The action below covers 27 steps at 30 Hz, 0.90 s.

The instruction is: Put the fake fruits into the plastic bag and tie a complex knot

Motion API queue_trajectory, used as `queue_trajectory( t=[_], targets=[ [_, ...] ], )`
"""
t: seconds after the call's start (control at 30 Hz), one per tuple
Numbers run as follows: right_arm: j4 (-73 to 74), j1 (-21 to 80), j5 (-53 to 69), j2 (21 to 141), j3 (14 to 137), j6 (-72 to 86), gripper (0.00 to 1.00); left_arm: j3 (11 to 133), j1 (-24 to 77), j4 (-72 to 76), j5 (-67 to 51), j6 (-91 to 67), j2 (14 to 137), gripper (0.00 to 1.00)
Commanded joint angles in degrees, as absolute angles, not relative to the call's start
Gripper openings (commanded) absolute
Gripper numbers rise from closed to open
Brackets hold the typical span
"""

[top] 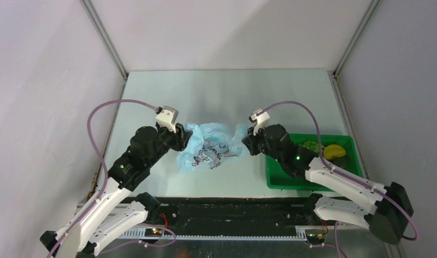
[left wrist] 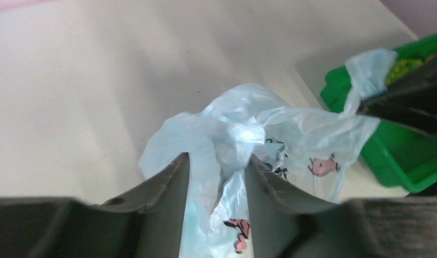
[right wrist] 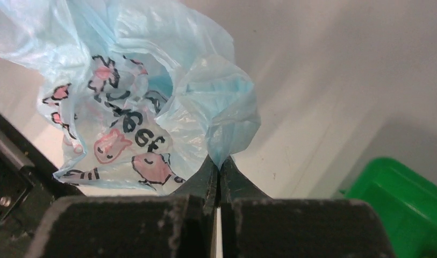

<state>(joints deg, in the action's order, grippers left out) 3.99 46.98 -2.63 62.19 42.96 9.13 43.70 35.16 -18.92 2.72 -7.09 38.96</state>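
The light-blue plastic bag (top: 210, 146) hangs crumpled over the table between my two grippers, its pink-and-dark print facing up. My left gripper (top: 183, 141) is at the bag's left edge. In the left wrist view its fingers (left wrist: 173, 177) stand apart, with loose folds of the bag (left wrist: 291, 129) between them. My right gripper (right wrist: 220, 164) is shut on a pinched corner of the bag (right wrist: 151, 80) at its right edge. The fake fruits sit in the green tray (top: 307, 185): light-green grapes (top: 311, 145) and a yellow fruit (top: 334, 151).
The green tray (right wrist: 404, 199) stands at the right of the table, just behind my right arm. White walls with metal corner posts enclose the table on three sides. A black rail with the arm bases runs along the near edge.
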Motion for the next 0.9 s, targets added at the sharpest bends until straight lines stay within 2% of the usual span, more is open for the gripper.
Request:
queue_trajectory(
  t=[0.0,0.1,0.2,0.3,0.5,0.73,0.87],
  targets=[
    [9.1,55.2,-29.5,58.0,41.9,17.9,0.00,47.8,35.3,-25.0,13.0,-14.7,38.5,0.64],
    [9.9,64.7,-41.9,58.7,41.7,24.2,0.00,50.5,35.3,-28.4,14.0,-19.7,37.5,0.82],
    [8.5,70.2,-50.6,61.3,41.6,27.0,0.00,51.8,35.3,-32.6,15.7,-25.7,35.9,0.90],
    [6.1,74.0,-52.1,63.4,41.6,28.5,0.00,50.4,35.3,-33.7,15.5,-30.5,32.9,0.98],
    [1.6,77.1,-51.4,67.5,42.2,28.2,0.00,43.5,35.4,-31.3,12.0,-42.8,28.1,0.99],
    [0.9,77.5,-52.5,69.3,43.0,28.7,0.00,37.5,35.6,-33.2,11.9,-48.2,25.8,0.99],
    [0.6,77.4,-53.2,69.8,43.7,28.3,0.00,34.2,35.9,-31.8,6.2,-51.8,26.0,0.99]
  ],
)
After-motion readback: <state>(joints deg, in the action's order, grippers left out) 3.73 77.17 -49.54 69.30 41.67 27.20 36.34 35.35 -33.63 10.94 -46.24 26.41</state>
